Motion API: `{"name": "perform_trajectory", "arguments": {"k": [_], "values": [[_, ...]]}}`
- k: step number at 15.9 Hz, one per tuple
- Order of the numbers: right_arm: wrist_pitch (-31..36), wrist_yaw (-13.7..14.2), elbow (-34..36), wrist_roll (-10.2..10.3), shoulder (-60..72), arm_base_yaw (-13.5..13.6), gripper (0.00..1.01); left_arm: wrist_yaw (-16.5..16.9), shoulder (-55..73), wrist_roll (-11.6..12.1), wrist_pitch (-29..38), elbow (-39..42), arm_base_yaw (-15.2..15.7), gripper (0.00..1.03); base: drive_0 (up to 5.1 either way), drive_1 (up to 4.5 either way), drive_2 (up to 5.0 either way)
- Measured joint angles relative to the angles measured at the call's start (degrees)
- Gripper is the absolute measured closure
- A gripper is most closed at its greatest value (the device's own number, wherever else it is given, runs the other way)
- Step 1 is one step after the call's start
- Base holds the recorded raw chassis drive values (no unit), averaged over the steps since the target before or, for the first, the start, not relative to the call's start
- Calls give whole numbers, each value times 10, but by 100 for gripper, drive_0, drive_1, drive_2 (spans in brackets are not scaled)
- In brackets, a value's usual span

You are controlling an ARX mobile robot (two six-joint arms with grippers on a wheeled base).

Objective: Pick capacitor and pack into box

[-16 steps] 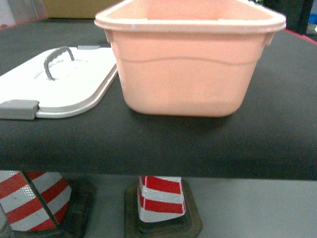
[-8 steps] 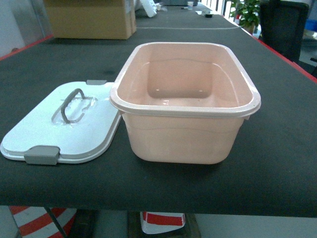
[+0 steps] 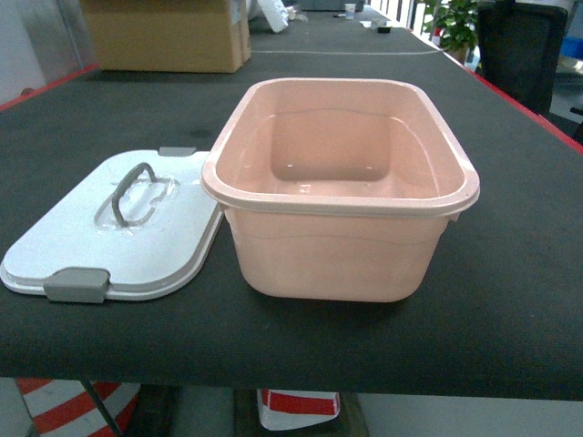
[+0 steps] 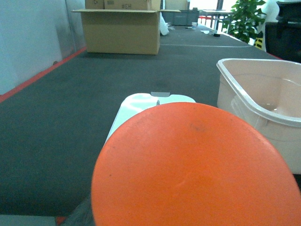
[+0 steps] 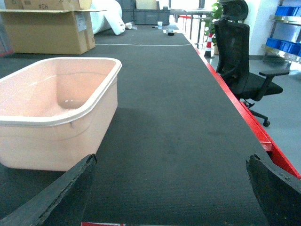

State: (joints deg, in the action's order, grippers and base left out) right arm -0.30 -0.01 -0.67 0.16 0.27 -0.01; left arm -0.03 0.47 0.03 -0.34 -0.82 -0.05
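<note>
- The pale pink plastic tub [image 3: 339, 196] sits open on the dark table [image 3: 510, 309] with nothing in it.
- Its white lid with grey latches [image 3: 118, 232] lies flat just left of it.
- A round orange end [image 4: 195, 167], likely the capacitor, fills the left wrist view.
- The left pincer grips this orange thing.
- The right pincer [image 5: 171, 188] is spread wide, holding nothing.
- The brown cardboard carton [image 5: 47, 29] far back has small print too blurry to read.

We see the box [image 3: 342, 196] mid-table [image 3: 510, 300], its lid [image 3: 114, 228] flat just left of it, not touching its side. Cardboard carton [image 3: 168, 35] sits far behind-left; office chair [image 5: 240, 56] stands off table's right edge.
</note>
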Motion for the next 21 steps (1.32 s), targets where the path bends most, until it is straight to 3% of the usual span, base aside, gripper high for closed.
{"name": "perform_trajectory", "arguments": {"k": [3, 4, 5, 6, 7, 9, 10, 13, 16, 18, 21], "values": [[0, 0, 0, 0, 0, 0, 3, 0, 0, 0, 0, 0, 0, 60, 0, 0, 0], [0, 0, 0, 0, 0, 0, 3, -47, 16, 13, 26, 0, -15, 60, 0, 0, 0], [0, 1, 0, 0, 0, 0, 3, -121, 99, 37, 137, -7, -30, 60, 0, 0, 0], [1, -1, 0, 0, 0, 0, 3, -132, 220, 55, 238, -28, -8, 60, 0, 0, 0], [0, 0, 0, 0, 0, 0, 3, -125, 340, 61, 336, -58, 2, 60, 0, 0, 0], [0, 0, 0, 0, 0, 0, 3, -85, 588, 56, 514, -197, -33, 60, 0, 0, 0], [0, 0, 0, 0, 0, 0, 3, -90, 677, 50, 530, -271, -57, 60, 0, 0, 0], [0, 0, 0, 0, 0, 0, 3, -111, 912, 45, 461, -487, -167, 60, 0, 0, 0], [0, 0, 0, 0, 0, 0, 3, -115, 1026, 53, 418, -638, -255, 60, 0, 0, 0], [0, 0, 0, 0, 0, 0, 3, -108, 1087, 61, 412, -698, -272, 54, 0, 0, 0], [0, 0, 0, 0, 0, 0, 3, -104, 1099, 48, 422, -674, -251, 15, 0, 0, 0]]}}
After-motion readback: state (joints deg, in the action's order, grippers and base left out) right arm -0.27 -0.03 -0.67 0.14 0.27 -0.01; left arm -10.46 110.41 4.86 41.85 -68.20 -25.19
